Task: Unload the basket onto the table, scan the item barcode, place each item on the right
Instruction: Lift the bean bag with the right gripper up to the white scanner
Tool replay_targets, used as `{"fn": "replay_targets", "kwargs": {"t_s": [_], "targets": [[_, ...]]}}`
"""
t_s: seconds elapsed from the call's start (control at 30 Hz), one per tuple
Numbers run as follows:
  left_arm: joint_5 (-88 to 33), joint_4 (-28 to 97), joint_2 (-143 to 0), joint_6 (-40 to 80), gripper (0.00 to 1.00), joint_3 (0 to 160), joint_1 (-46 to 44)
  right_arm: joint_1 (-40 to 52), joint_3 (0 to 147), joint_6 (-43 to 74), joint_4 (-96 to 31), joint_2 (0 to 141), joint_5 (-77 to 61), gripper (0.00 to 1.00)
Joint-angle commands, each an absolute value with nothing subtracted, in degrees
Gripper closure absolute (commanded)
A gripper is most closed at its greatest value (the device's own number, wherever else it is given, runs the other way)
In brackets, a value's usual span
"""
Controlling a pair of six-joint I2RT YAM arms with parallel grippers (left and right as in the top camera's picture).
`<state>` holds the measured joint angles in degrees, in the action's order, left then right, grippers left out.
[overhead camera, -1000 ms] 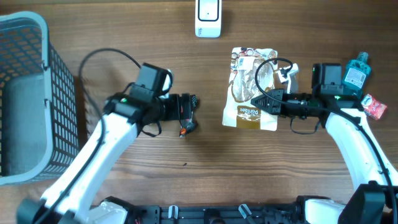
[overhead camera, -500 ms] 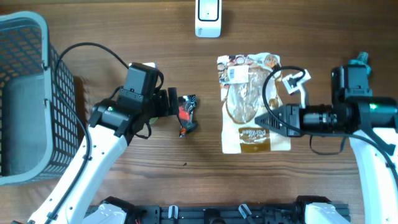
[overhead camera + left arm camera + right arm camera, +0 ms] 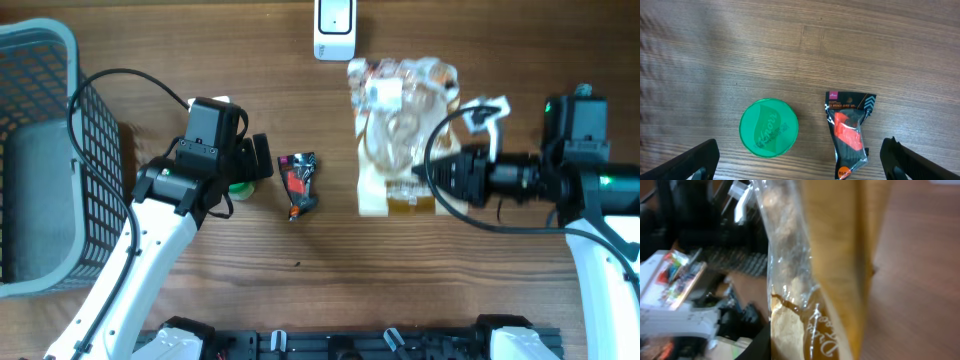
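Observation:
My right gripper (image 3: 428, 182) is shut on the right edge of a clear and brown snack bag (image 3: 400, 120), which it holds off the table. The bag's top end with its white label reaches toward the white scanner (image 3: 334, 28) at the back edge. In the right wrist view the bag (image 3: 830, 255) fills the frame on edge and hides most of the fingers. My left gripper (image 3: 800, 167) hangs open over a green round lid (image 3: 769, 128) and a small black and red packet (image 3: 850, 132), touching neither.
A grey wire basket (image 3: 40, 150) stands at the far left. The black and red packet (image 3: 298, 183) lies mid-table between the arms, and the green lid (image 3: 238, 188) peeks out under the left wrist. Black cables loop off both arms.
The right arm has raised the bag off the table. The left arm has drawn back to the left, away from the packet.

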<state>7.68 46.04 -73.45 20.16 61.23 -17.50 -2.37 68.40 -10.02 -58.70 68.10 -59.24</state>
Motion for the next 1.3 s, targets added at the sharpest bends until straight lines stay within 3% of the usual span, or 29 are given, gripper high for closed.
{"fn": "replay_targets", "kwargs": {"t_s": [0.0, 0.2, 0.37, 0.6, 0.9, 1.27], "targets": [[8.4, 45.9, -73.1, 19.3, 0.0, 61.5, -17.1, -2.4, 69.4, 0.1, -48.1, 72.4, -48.6, 0.95], [8.4, 45.9, -73.1, 19.3, 0.0, 61.5, -17.1, 1.3, 69.8, 8.6, -25.4, 86.7, -44.0, 0.95], [8.4, 45.9, -73.1, 19.3, 0.0, 61.5, -17.1, 5.1, 75.1, 6.7, -19.8, 93.7, -27.6, 0.95], [8.4, 45.9, -73.1, 19.3, 0.0, 61.5, -17.1, 13.9, 80.3, -8.5, -10.0, 97.7, 2.7, 0.96], [8.4, 45.9, -73.1, 19.3, 0.0, 61.5, -17.1, 17.8, 80.3, -33.4, 3.3, 104.3, 16.6, 0.95], [8.4, 45.9, -73.1, 19.3, 0.0, 61.5, -17.1, 21.5, 80.3, -58.8, 20.9, 117.0, 20.9, 0.95]]}}
